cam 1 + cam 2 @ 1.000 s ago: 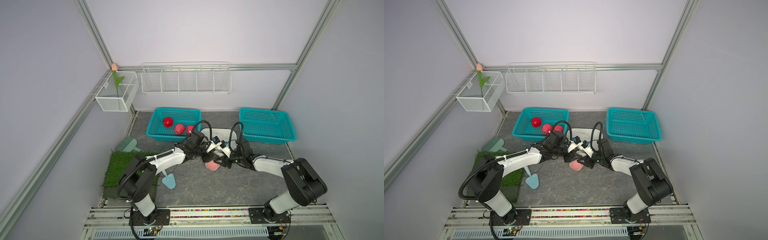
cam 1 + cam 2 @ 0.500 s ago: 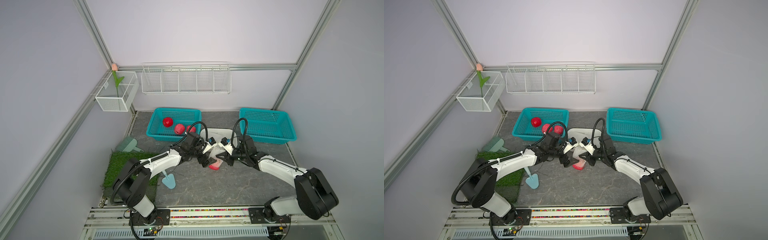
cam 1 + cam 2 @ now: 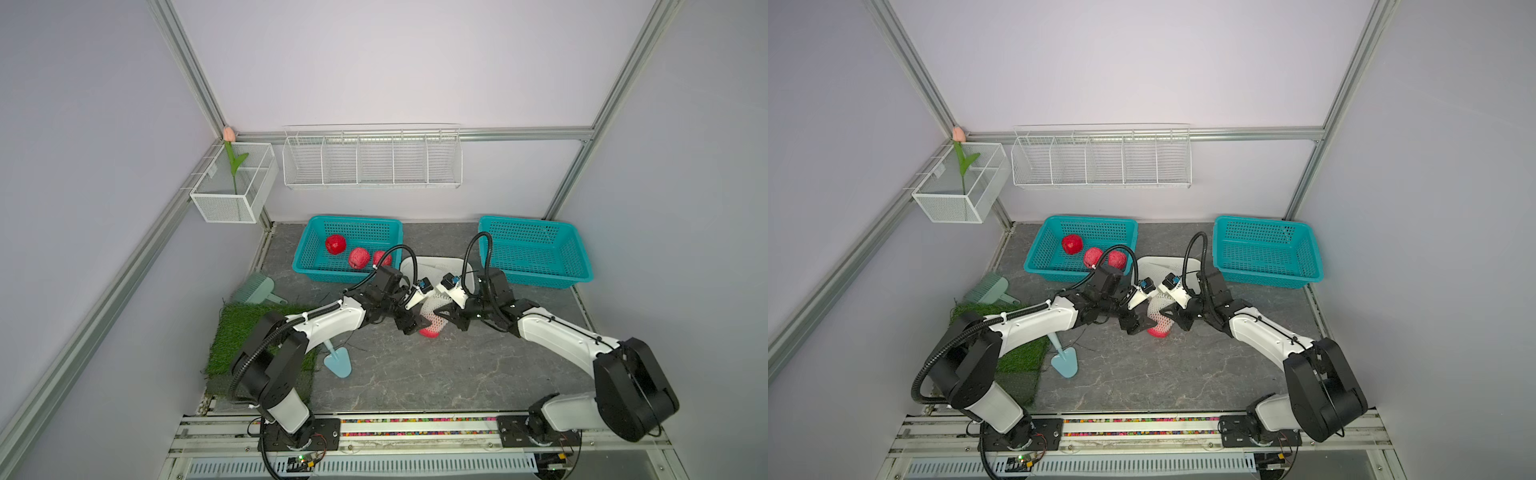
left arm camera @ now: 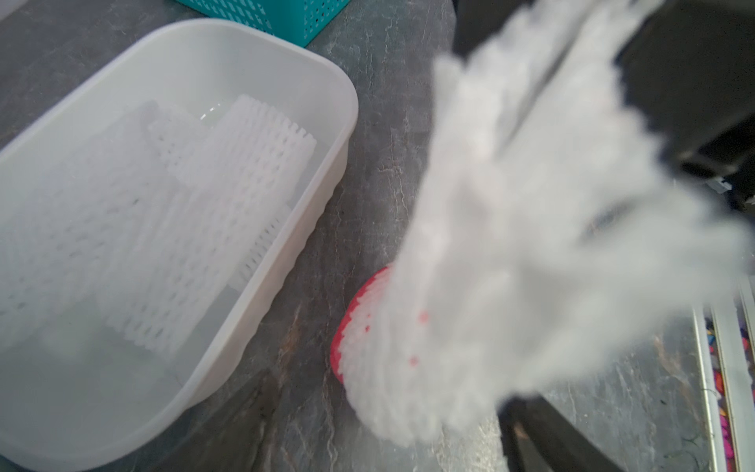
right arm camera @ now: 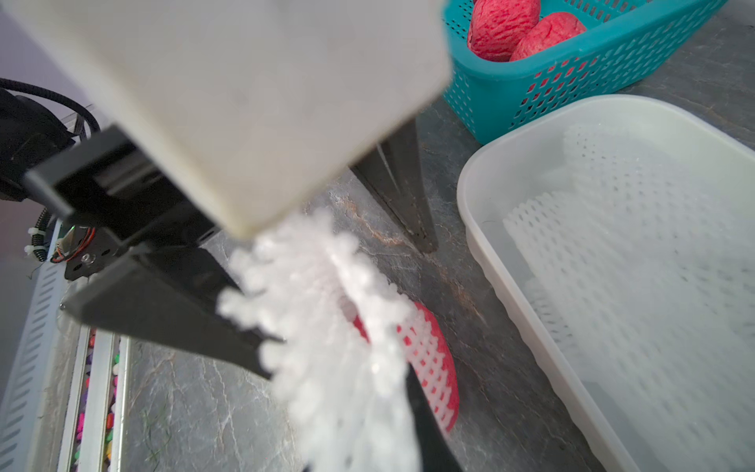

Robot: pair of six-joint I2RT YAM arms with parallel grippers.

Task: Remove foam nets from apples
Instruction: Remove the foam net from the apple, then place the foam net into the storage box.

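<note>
A red apple (image 3: 429, 332) half inside a white foam net (image 3: 431, 312) sits mid-table between both grippers; its lower part is bare (image 5: 439, 367). My right gripper (image 3: 448, 316) is shut on the net's bunched upper end (image 5: 327, 294), which stretches up from the apple (image 4: 347, 327). My left gripper (image 3: 415, 325) is open, its black fingers (image 5: 171, 314) wide apart on either side of the net. I cannot tell whether the apple touches the table. Three bare apples (image 3: 359, 257) lie in the left teal basket (image 3: 305, 259). Removed nets (image 4: 228, 171) lie in the white tub (image 4: 339, 102).
A second teal basket (image 3: 534, 266) stands back right, close to the white tub (image 3: 440, 262). A green turf mat (image 3: 245, 332), blue trowel (image 3: 338, 362) and green dustpan (image 3: 255, 291) lie on the left. White wire racks (image 3: 372, 160) hang on the back wall.
The net has been drawn upward and the apple's red underside now shows. The right gripper has moved up a little. The left fingers have spread apart.
</note>
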